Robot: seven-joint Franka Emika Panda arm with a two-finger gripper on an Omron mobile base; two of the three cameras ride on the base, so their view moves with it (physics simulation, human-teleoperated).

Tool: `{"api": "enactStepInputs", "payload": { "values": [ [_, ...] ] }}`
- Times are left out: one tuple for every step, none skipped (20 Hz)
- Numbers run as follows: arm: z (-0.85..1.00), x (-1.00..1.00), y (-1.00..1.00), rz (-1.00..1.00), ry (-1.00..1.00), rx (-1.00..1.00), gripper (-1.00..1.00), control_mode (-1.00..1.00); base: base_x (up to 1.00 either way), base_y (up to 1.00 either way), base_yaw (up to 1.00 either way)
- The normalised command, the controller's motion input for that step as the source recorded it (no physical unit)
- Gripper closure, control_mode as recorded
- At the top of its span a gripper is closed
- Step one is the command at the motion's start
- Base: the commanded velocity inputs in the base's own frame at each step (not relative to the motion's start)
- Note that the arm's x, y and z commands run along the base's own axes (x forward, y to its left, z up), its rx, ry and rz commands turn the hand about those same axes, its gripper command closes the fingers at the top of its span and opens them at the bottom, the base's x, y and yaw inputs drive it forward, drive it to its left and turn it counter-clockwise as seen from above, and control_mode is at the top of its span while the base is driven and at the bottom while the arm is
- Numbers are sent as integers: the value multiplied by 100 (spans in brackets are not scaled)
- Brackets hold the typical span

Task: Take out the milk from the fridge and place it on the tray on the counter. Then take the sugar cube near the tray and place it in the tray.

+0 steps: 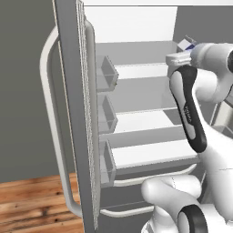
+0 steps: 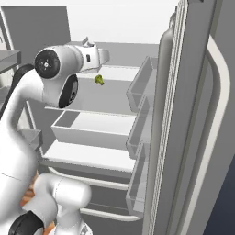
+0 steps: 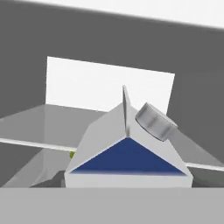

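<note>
Right up against the hand camera: the milk (image 3: 127,153), gabled top and blue panel facing the lens, grey round cap on the right slope of the roof.
Writing on carton: none I can read, the blue face looks blank from here.
Fingers: honestly can't tell whether they're apart or closed, the tips are hidden under the carton in the hand view.
Gripper: reaching into the upper part of the fridge (image 1: 136,113); the wrist shows at the top shelf level in both base views.
Milk from the left base view: a white and blue corner (image 1: 187,44) pokes out just above the wrist, in front of the top shelf.
Door bins: three clear ones (image 1: 107,116) stacked on the inside of the open door.
Handle: long pale curved bar (image 1: 51,123) on the door's outer side.
Further back: small green thing (image 2: 99,80) on a grey shelf, too small to tell what.
Arm markings: faint text on the dark link, unreadable.
</note>
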Motion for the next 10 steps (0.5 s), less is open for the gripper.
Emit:
{"api": "enactStepInputs", "payload": {
  "values": [
    [0, -43, 22, 0, 30, 0, 100, -100, 0, 0, 0],
    [0, -47, 21, 0, 26, 0, 100, -100, 0, 0, 0],
    [-9, -49, 24, 0, 23, 0, 100, -100, 0, 0, 0],
    [-20, -56, 19, 0, 19, 0, 100, -100, 0, 0, 0],
    [-34, -57, 11, 0, 15, 0, 100, -100, 0, 0, 0],
    [-40, -61, 14, 0, 9, 0, 100, -100, 0, 0, 0],
    [-40, -61, 14, 0, 6, 0, 100, -100, 0, 0, 0],
    [-31, -61, 12, 0, 2, 0, 100, -100, 0, 0, 0],
    [-22, -68, 14, 0, 0, 0, 100, -100, 0, 0, 0],
    [-16, -59, 9, 0, 0, 0, 100, -100, 0, 0, 0]
  ]
}}
